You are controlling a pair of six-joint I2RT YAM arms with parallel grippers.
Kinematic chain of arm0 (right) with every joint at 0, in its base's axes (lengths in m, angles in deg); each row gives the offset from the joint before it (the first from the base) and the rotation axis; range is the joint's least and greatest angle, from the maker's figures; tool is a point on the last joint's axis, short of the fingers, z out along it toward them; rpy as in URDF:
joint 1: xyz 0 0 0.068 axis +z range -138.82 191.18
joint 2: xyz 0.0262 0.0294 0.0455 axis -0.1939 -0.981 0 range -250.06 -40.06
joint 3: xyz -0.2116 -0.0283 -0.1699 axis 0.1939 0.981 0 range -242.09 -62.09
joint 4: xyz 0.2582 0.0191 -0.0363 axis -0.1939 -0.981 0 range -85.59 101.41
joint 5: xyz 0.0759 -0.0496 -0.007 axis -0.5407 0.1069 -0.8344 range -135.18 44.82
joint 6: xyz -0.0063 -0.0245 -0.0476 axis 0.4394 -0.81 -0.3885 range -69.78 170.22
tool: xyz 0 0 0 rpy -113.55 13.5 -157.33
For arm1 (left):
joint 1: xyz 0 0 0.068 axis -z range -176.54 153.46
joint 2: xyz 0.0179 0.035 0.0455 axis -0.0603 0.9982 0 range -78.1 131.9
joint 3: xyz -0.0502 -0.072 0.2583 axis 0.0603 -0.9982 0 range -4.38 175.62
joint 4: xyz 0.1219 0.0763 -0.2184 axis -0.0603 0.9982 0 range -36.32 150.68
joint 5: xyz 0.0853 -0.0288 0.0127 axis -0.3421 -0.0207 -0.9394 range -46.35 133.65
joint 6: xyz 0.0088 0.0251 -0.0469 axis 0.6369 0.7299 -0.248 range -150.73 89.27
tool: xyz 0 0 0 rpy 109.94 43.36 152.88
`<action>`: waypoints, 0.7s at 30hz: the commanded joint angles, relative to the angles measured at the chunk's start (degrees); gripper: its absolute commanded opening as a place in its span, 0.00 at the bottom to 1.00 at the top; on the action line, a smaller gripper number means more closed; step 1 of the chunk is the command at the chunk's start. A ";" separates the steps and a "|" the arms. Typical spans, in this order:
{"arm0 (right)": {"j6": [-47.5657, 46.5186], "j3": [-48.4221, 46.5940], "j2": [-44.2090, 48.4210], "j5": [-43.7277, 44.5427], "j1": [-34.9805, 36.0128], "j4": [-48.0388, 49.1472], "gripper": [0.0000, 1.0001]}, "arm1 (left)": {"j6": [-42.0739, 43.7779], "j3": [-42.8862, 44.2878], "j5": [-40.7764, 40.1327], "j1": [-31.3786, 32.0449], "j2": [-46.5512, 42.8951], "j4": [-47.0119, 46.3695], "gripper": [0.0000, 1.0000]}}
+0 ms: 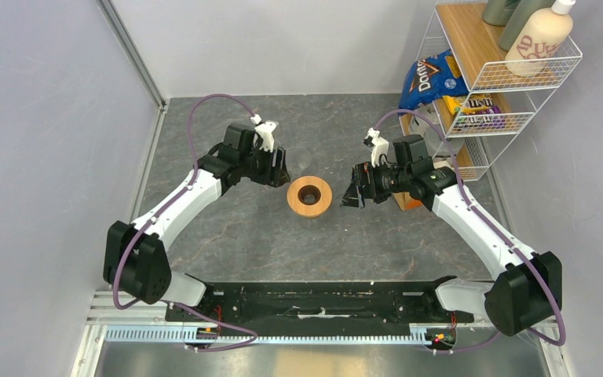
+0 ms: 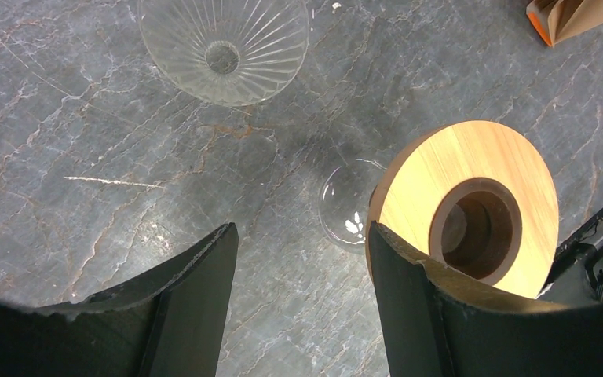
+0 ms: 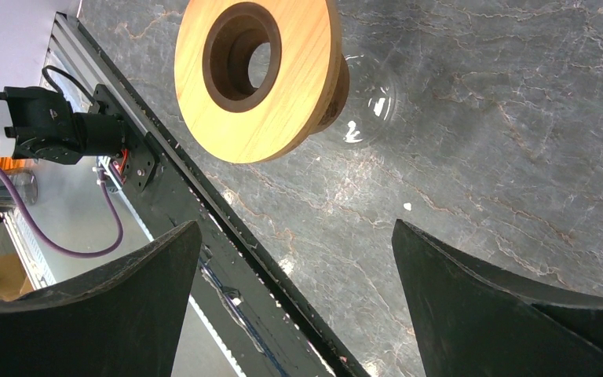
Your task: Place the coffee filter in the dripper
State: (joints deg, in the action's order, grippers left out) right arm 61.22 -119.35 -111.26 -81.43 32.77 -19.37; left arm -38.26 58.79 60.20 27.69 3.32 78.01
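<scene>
The left gripper point(image 2: 302, 236) hangs low over the grey table point(image 1: 228, 228), its jaws spread with nothing between them. One finger sits just beside the dripper's wooden collar. Beyond it stands a ribbed glass dish point(image 2: 224, 47). The dripper point(image 2: 463, 169) is mid-table between the two arms, with clear glass showing behind the collar. The right gripper point(image 3: 297, 228) faces it from the other side, jaws spread wide and bare. The tan filter point(image 2: 577, 14) lies on the table by the right arm, apart from the dripper. The wire rack point(image 1: 518, 75) holds a blue "Doritos" bag point(image 1: 432, 78), a yellow "m&m's" pack point(image 1: 479, 102), and a bottle point(image 1: 546, 35) whose lettering I cannot read.
</scene>
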 commanded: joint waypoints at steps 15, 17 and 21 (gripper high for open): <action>0.31 0.32 1.50 -0.58 -0.20 1.52 0.99 | -0.16 3.08 -0.53 1.85 1.65 0.79 0.72; 0.17 0.13 1.50 -0.51 -0.16 1.43 0.99 | -0.58 3.47 -1.22 0.85 1.35 0.80 0.74; 0.06 -0.56 1.80 0.03 -0.17 1.24 0.99 | -1.47 4.90 0.20 -3.46 2.00 0.34 0.77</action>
State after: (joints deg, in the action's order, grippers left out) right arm 61.20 -119.33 -111.26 -81.39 32.77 -19.37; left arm -38.37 60.15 60.27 27.84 5.73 79.52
